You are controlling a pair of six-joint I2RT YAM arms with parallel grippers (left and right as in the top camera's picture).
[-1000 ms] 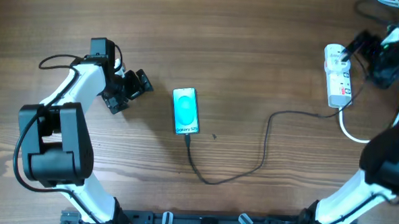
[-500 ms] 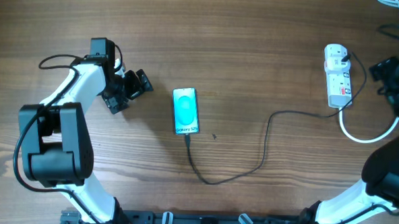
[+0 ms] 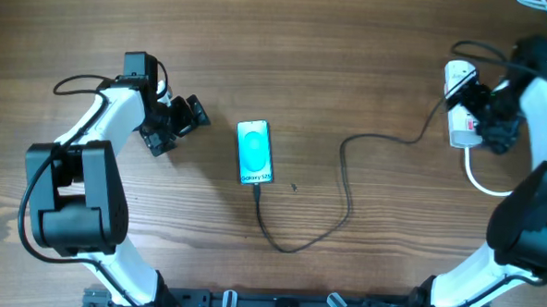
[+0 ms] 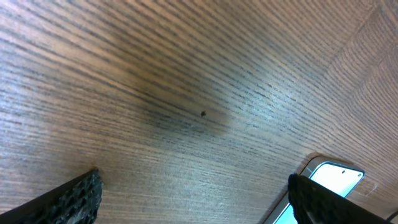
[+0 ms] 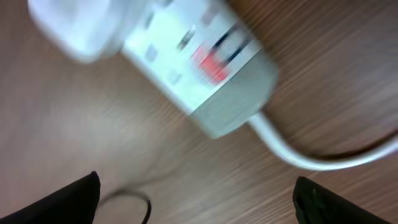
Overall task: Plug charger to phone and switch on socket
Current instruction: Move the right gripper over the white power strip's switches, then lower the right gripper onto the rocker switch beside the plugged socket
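The phone (image 3: 255, 153) lies screen up at the table's middle, teal-green screen lit. The charger (image 3: 346, 189) runs as a thin black cable from the phone's near end in a loop to the socket (image 3: 457, 87) at the far right. My right gripper (image 3: 488, 112) hovers over the socket's right side, open and empty. In the right wrist view the socket (image 5: 193, 56) is blurred, with a red switch mark (image 5: 211, 62), between the open fingers (image 5: 199, 199). My left gripper (image 3: 178, 122) is open and empty, left of the phone; its wrist view (image 4: 199, 199) shows the phone's corner (image 4: 333, 180).
The socket's thick white cord (image 3: 480, 181) curves off toward the right edge; it also shows in the right wrist view (image 5: 292, 149). More cables lie at the far right corner (image 3: 539, 6). The arm bases stand at the near edge.
My right arm swung from the far right edge back over the socket. The charger cable's loop shifted left and changed shape. The left arm and phone have not moved.
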